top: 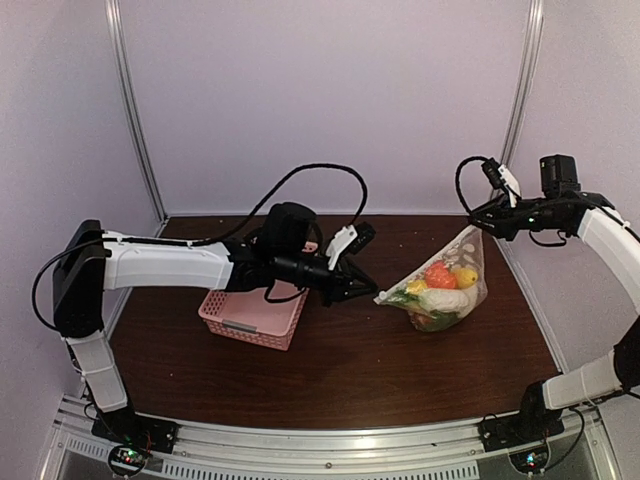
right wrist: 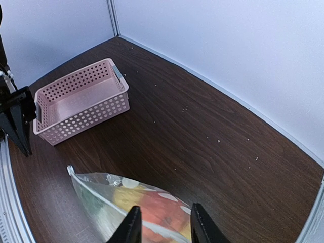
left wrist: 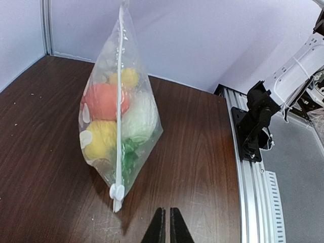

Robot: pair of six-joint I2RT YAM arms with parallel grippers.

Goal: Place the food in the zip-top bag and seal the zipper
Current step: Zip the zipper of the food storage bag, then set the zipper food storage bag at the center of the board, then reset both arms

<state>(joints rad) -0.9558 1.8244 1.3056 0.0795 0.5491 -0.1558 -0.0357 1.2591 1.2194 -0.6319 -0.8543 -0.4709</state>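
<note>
The zip-top bag (top: 468, 252) stands on the dark table right of centre, holding the food (top: 441, 275): red, yellow, white and green pieces. In the left wrist view the zipper (left wrist: 119, 101) runs up the bag's near edge as a white strip, with its slider (left wrist: 117, 192) at the low end. My left gripper (left wrist: 167, 211) is shut with nothing in it, just short of that low corner and slightly to its left in the top view. My right gripper (right wrist: 164, 216) hovers over the bag's raised top corner, jaws apart, with the bag (right wrist: 152, 202) showing below and between the fingers.
A pink lattice basket (top: 250, 331) sits left of centre under my left arm, and the right wrist view shows nothing inside the basket (right wrist: 86, 119). The right arm's base (left wrist: 255, 121) and the aluminium rail (left wrist: 250, 187) line the table's near edge. Walls close the back and sides.
</note>
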